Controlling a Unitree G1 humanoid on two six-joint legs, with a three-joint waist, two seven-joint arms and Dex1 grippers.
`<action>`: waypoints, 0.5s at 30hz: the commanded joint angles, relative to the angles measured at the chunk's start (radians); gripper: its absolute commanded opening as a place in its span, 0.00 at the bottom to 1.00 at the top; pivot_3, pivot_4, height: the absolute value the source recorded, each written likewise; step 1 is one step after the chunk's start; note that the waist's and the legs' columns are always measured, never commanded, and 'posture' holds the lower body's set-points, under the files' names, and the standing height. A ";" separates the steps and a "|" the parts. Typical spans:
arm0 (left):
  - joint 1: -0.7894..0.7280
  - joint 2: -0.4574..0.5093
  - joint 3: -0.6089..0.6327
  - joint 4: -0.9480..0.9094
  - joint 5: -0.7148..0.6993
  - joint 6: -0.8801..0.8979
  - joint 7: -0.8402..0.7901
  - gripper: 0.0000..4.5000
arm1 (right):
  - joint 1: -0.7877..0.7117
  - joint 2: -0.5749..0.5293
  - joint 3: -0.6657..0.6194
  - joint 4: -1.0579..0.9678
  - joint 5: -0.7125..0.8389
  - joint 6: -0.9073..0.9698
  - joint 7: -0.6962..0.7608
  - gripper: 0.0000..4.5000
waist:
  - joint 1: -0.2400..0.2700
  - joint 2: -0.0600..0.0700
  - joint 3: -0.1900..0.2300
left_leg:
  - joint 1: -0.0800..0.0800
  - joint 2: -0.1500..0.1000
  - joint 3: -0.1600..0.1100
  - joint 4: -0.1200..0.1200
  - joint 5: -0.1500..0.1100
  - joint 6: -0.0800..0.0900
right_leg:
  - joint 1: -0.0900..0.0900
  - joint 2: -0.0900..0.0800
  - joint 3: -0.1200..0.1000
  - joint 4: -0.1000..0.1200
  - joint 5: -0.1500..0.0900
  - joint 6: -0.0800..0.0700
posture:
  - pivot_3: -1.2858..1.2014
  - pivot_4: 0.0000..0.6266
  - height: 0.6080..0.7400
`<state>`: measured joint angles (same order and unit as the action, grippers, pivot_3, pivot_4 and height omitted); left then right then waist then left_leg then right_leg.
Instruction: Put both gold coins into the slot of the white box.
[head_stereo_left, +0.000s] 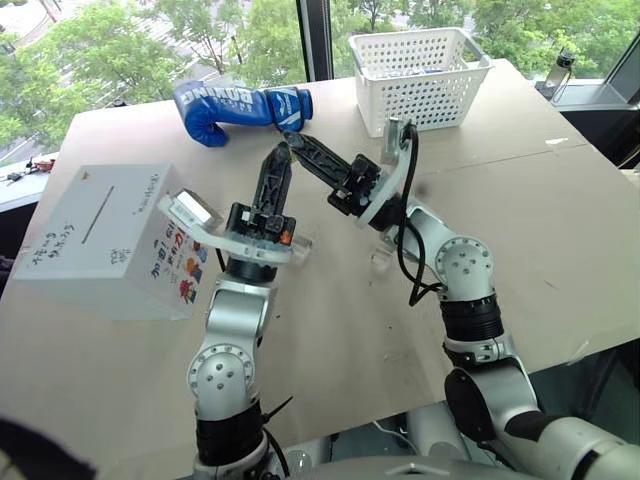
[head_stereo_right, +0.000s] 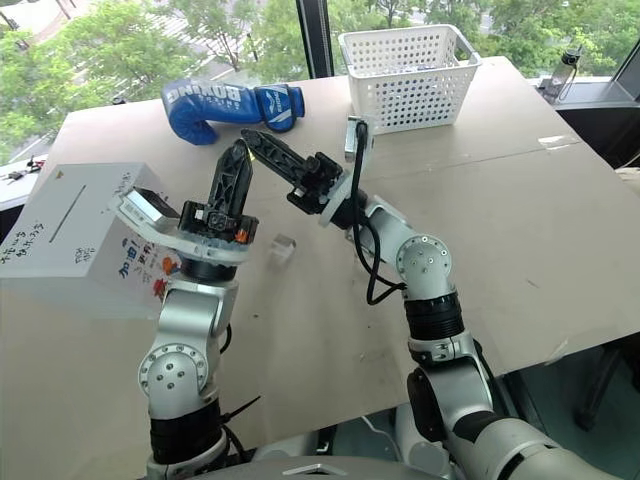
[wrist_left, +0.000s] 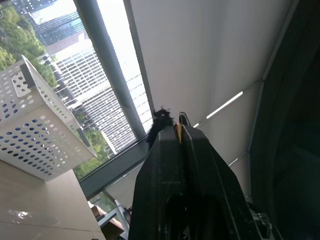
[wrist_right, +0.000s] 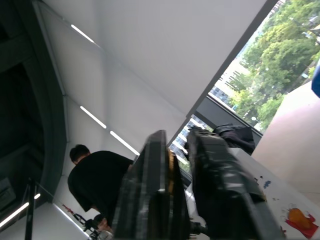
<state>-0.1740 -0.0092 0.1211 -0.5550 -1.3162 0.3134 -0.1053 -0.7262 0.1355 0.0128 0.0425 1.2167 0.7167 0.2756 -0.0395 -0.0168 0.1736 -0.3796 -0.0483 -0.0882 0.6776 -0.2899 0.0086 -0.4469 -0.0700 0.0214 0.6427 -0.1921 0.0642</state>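
Note:
Both grippers are raised above the table's middle with their tips meeting. My left gripper is shut, and a thin sliver of a gold coin shows between its fingertips. My right gripper reaches in from the right, its fingers parted by a narrow gap, tips right beside the left gripper's. The white box stands at the table's left with its dark slot on the top face. A small glassy piece lies on the table under the grippers; I cannot tell whether it is a coin.
A blue boxing glove lies at the back of the table. A white lattice basket stands at the back right. A person in black shows in the right wrist view. Bare tabletop stretches to the right.

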 joint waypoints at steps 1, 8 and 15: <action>-0.025 0.021 0.025 -0.035 0.016 -0.010 0.051 0.00 | -0.054 0.070 -0.001 -0.026 -0.033 -0.041 0.020 0.62 | -0.001 0.000 0.000 | 0.000 0.000 0.000 0.000 0.000 0.000 | 0.000 0.000 0.000 0.000 0.000 0.000 | 0.52 0.24 0.85; -0.119 0.300 0.189 -0.137 0.007 0.046 0.212 0.00 | -0.026 -0.065 0.001 0.018 -0.214 -0.123 0.167 0.99 | -0.001 -0.001 0.000 | 0.000 0.000 -0.001 0.000 0.000 0.000 | 0.000 0.001 -0.001 0.000 0.000 0.000 | 0.52 0.24 0.85; -0.297 0.784 0.335 -0.082 -0.034 0.225 0.400 0.00 | -0.006 -0.217 0.353 0.154 -0.771 -0.456 0.404 0.99 | -0.005 -0.002 0.001 | 0.000 -0.002 -0.001 0.000 0.000 0.000 | 0.000 0.000 -0.001 0.000 0.000 0.000 | 0.52 0.24 0.85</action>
<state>-0.4242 0.7081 0.4040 -0.6413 -1.3415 0.5005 0.2474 -0.7253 -0.0920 0.2903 0.1933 0.5488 0.3617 0.6258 -0.0445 -0.0188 0.1750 -0.3795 -0.0493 -0.0891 0.6777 -0.2897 0.0082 -0.4476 -0.0692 0.0204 0.6425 -0.1922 0.0644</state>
